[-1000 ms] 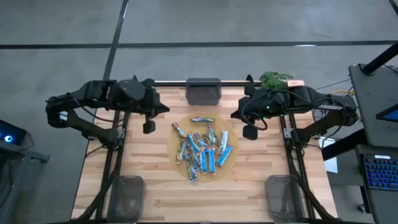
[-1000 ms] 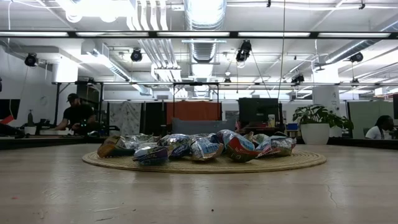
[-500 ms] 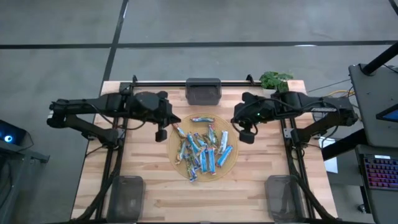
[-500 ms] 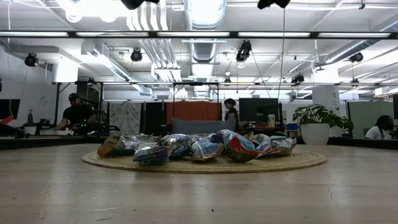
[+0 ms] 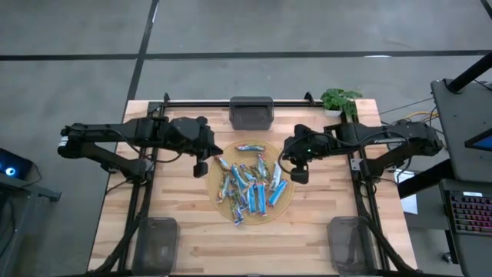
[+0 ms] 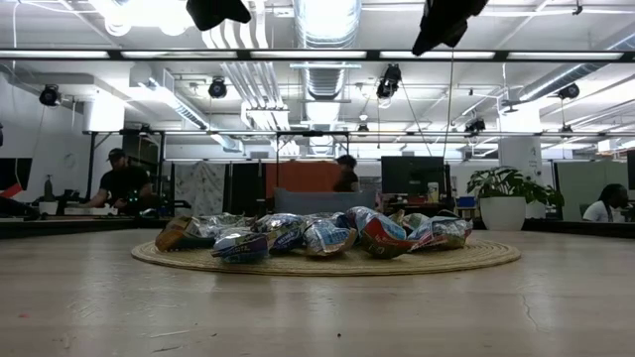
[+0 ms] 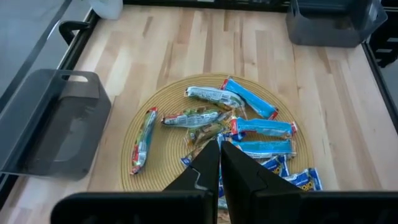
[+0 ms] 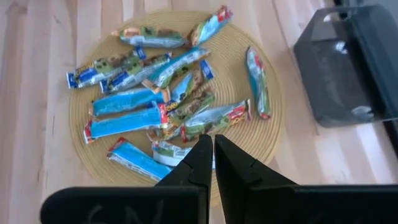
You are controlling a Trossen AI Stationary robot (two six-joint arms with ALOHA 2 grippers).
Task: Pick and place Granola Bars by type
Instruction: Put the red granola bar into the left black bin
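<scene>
At bench centre: Granola Bars point(image 5: 251, 185) lie heaped on a round woven mat point(image 5: 217, 194), none sorted yet.
Step in hand: approach; both arms are over the mat's edges and nothing is picked up, so the sorting looks to be at its very start.
Bar kinds: plain blue, blue-and-white, and red or brown-ended wrappers, overlapping one another; one bar point(image 7: 143, 140) lies apart from the heap at the mat's edge.
Left end effector point(image 5: 200, 167): above the mat's left rim, fingers point(image 7: 208, 163) pressed together, holding nothing.
Right end effector point(image 5: 298, 174): above the mat's right rim, fingers point(image 8: 202, 158) likewise together and empty.
Height: both hang high over the bench; the low view catches only their dark tips at its top edge, well clear of the bars.
Arm pose: each arm reaches in from its own side, wrist turned down toward the heap, the two roughly mirrored.
Bins: one grey bin point(image 5: 251, 112) at the far edge, one bin point(image 5: 155, 243) at the near left, one bin point(image 5: 352, 241) at the near right; all appear empty.
Next move calls for: parting the fingers, choosing a bar that lies free of its neighbours, then descending onto it across its narrow width.
Risk, as judged: the slick overlapping wrappers may drag a second bar along.
Beyond the bench: a potted plant point(image 5: 339, 98) at the far right corner; people in the room behind.
</scene>
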